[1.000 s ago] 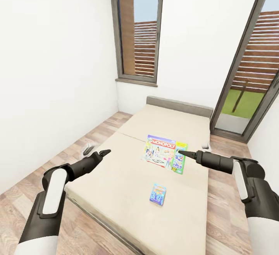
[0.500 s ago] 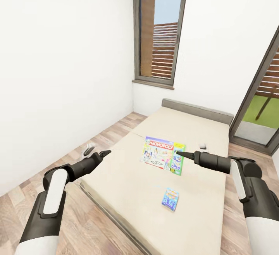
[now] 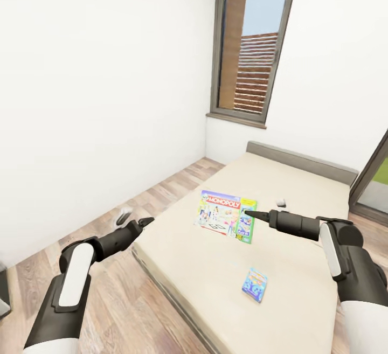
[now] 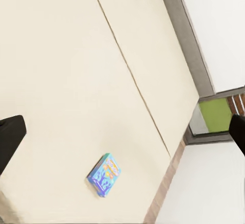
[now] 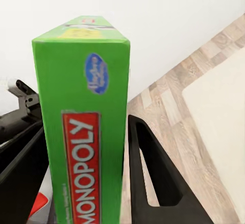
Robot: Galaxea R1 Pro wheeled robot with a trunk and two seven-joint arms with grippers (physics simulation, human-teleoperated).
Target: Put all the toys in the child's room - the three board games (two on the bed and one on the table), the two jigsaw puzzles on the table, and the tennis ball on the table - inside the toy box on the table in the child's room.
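Item: Monopoly board game, lifted from bed; view swung leftward.
My right hand (image 3: pixel 249 213) pinched the green-edged, cartoon-printed card box (image 3: pixel 227 215) by its edge, above the beige mattress (image 3: pixel 302 181); carry begun, toy box unseen. Small blue cartoon-printed box (image 3: pixel 254 284) lay on bed. Left hand (image 3: pixel 146 221): empty.

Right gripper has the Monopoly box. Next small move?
Probably turn toward the table. The right gripper is clamped on the Monopoly box, held above the bed. The small blue game box lies on the mattress; the left gripper looks empty.
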